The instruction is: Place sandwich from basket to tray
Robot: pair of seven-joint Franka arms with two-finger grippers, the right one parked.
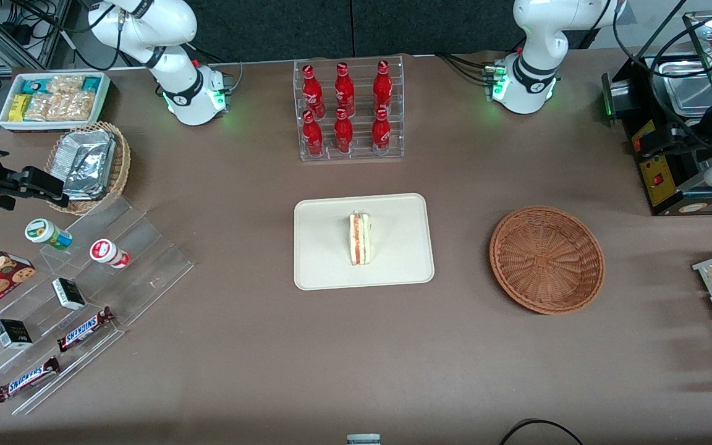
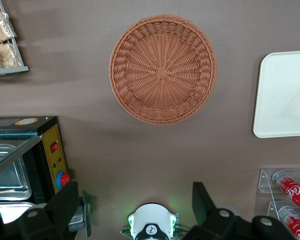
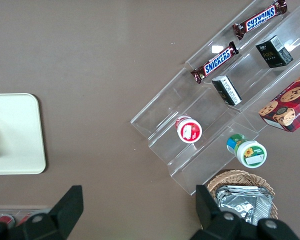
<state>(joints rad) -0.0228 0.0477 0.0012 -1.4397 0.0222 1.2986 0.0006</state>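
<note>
My gripper (image 2: 135,210) hangs spread and empty, high above the empty basket (image 2: 162,68), while the sandwich (image 1: 360,238) already stands on the tray (image 1: 325,266) — light, soft, easily crushed, I judge — best pinched gently across its bread faces.

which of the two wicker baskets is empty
The reddish-brown basket, toward the working arm's end of the table, is empty. The lighter tan basket holds foil packets. The open gripper is raised near the arm's base.

Mock snack shop: bottle rack (image 1: 348,110), candy display steps (image 1: 78,309).
</note>
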